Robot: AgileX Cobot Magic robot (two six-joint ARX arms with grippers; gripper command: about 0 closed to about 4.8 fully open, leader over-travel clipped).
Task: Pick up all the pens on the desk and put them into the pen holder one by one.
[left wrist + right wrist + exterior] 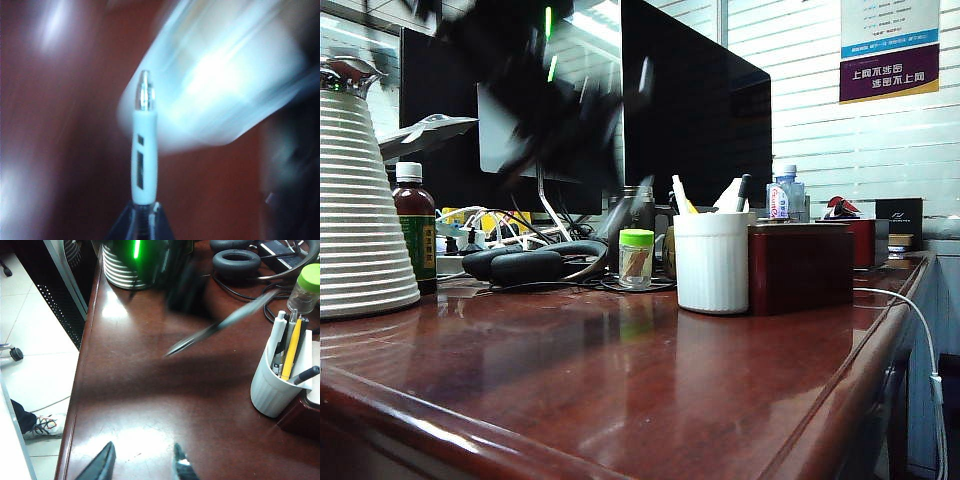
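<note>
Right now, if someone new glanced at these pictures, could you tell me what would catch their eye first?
Probably the left gripper, shut on a pen and carrying it above the desk; in the exterior view the arm is a dark blur in front of the monitors. Next, the white ribbed pen holder beside a dark red box, already holding several pens. The right gripper hangs open over bare desk near the front edge.
</note>
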